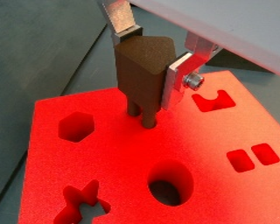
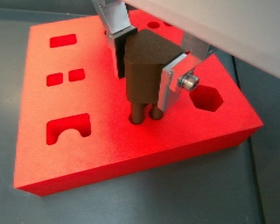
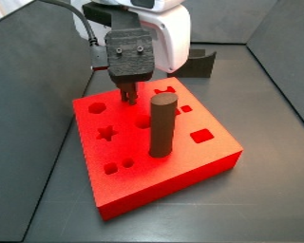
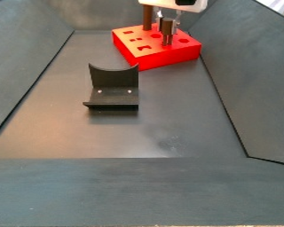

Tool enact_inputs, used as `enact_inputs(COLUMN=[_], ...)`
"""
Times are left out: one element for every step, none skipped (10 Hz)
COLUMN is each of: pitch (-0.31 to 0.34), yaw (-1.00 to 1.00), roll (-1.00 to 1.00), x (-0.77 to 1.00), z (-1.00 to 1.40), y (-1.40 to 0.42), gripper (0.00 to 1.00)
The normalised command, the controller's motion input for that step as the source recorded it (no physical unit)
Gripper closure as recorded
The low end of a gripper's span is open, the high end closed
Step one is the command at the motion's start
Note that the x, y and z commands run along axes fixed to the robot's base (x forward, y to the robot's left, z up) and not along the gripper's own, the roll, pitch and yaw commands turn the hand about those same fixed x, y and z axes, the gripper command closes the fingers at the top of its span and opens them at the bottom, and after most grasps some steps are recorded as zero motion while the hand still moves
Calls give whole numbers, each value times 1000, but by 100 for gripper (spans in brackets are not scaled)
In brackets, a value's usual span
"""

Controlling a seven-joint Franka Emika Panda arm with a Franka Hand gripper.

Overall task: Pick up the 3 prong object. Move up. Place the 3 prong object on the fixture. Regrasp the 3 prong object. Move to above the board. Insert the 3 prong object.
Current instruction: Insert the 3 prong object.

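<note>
In both wrist views my gripper [image 1: 150, 61] [image 2: 145, 66] is shut on the 3 prong object [image 1: 140, 77] [image 2: 137, 77], a brown block held upright between the silver fingers. Its short prongs [image 2: 140, 112] point down and their tips meet the top of the red board [image 1: 213, 140] [image 2: 119, 149]. I cannot tell how deep they sit. In a side view the gripper [image 3: 126, 87] hangs over the back left part of the board [image 3: 180, 157]. The fixture [image 4: 111, 86], a dark bracket with a curved notch, stands bare on the floor, apart from the board [image 4: 138, 55].
A tall dark cylinder [image 3: 162, 123] stands upright in the board, close beside the gripper. Around the prongs the board has a hexagon hole [image 1: 74, 127], a star hole [image 1: 84, 201], a round hole [image 1: 168, 184] and two small rectangles [image 1: 252, 157]. Dark walls enclose the floor [image 4: 145, 133].
</note>
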Motion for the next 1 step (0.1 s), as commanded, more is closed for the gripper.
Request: enact_inputs(pitch=[0], yaw=[0], roll=[17], x=[0], z=[0], y=[0], gripper=[100])
